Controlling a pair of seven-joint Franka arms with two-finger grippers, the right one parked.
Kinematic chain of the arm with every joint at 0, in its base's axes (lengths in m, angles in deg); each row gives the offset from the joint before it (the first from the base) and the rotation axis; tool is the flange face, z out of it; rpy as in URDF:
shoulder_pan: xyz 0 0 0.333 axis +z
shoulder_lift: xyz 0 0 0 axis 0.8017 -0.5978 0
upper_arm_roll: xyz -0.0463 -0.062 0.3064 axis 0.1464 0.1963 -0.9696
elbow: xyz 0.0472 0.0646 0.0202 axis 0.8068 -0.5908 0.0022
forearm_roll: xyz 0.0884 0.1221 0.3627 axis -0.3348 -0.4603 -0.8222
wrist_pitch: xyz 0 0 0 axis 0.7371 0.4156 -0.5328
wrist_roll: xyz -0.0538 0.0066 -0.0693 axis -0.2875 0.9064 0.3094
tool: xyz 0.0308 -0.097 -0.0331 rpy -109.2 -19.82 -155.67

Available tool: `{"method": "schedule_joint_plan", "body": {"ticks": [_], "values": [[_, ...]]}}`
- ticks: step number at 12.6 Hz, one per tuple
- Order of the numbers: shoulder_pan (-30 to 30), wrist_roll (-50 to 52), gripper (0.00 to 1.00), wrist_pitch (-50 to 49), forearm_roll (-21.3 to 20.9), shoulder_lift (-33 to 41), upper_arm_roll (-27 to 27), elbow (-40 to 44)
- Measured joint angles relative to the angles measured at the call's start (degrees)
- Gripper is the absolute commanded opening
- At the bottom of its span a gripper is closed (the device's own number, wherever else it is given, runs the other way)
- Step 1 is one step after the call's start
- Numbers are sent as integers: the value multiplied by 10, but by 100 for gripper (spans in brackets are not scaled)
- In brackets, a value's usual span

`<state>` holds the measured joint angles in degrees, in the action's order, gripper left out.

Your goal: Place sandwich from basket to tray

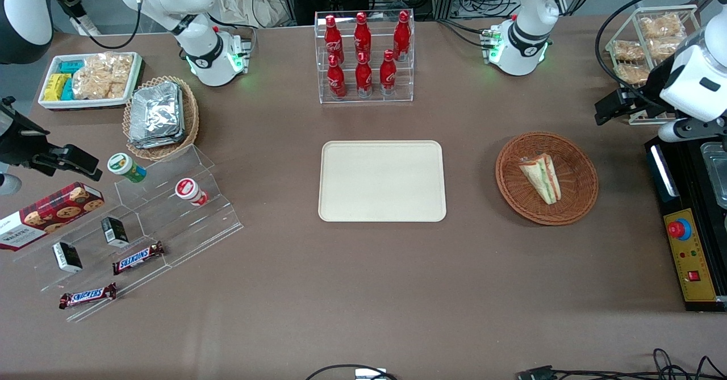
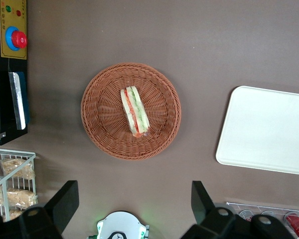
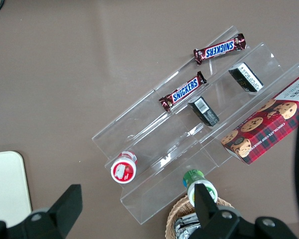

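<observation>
The sandwich [image 1: 541, 176] lies in the basket [image 1: 579, 167]; the tray [image 1: 381, 180] sits beside it. The claw [image 2: 134, 199] hangs high above, fingers spread

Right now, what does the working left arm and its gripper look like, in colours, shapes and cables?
The left arm has glossy white rounded shells with black joint sections. Its base is a white dome with a black ring and green lights, and black cables run to it. The gripper is black, with two flat, angular black fingers spread apart, high above the basket.
</observation>
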<state>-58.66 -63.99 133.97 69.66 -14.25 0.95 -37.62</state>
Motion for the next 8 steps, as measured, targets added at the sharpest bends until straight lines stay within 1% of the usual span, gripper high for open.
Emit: {"method": "schedule_joint_plan", "body": {"ticks": [8], "values": [[-2,0,100,-6,4,0,-1,0]]}}
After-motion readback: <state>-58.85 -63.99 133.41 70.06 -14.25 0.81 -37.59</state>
